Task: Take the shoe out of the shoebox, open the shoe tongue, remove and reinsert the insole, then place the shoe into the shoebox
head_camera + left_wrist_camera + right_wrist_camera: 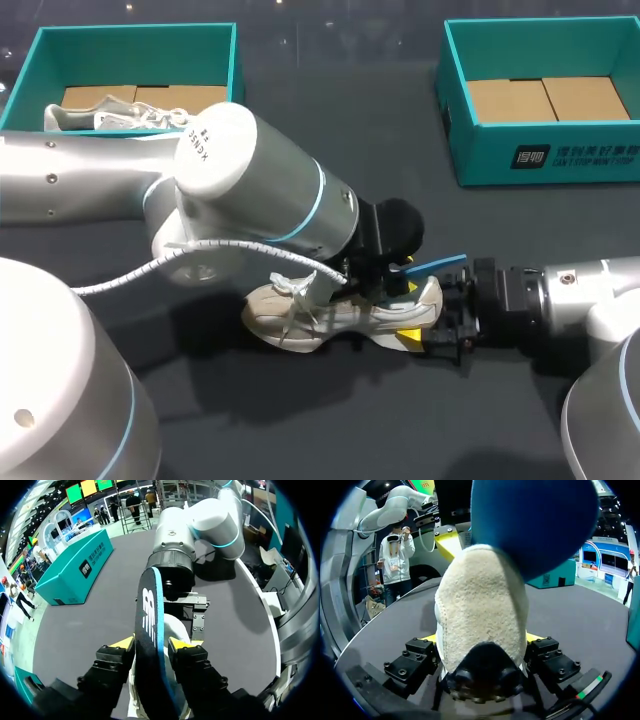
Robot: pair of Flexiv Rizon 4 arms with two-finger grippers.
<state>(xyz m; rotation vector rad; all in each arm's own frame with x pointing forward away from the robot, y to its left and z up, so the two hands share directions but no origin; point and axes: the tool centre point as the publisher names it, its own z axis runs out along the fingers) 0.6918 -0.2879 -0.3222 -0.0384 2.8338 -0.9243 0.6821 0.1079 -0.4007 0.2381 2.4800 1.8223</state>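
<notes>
A cream shoe [330, 318] stands upright on the dark table, heel toward my right arm. My right gripper [428, 325] is shut on the heel. In the right wrist view the fuzzy heel [482, 610] fills the gap of the right gripper [481, 639], with a yellow tip on either side. A black-and-blue insole [150, 630] stands up out of the shoe between the yellow fingertips [181, 644] of my left gripper [151, 642], which is open around it. Its blue end [440, 263] sticks out above the heel. My left gripper [385, 275] hangs over the shoe's opening.
A teal shoebox [135, 35] at the back left holds another pale shoe [110, 118]. A second teal shoebox [545, 155] stands at the back right with only cardboard inside. My left arm [250, 180] covers much of the table's middle.
</notes>
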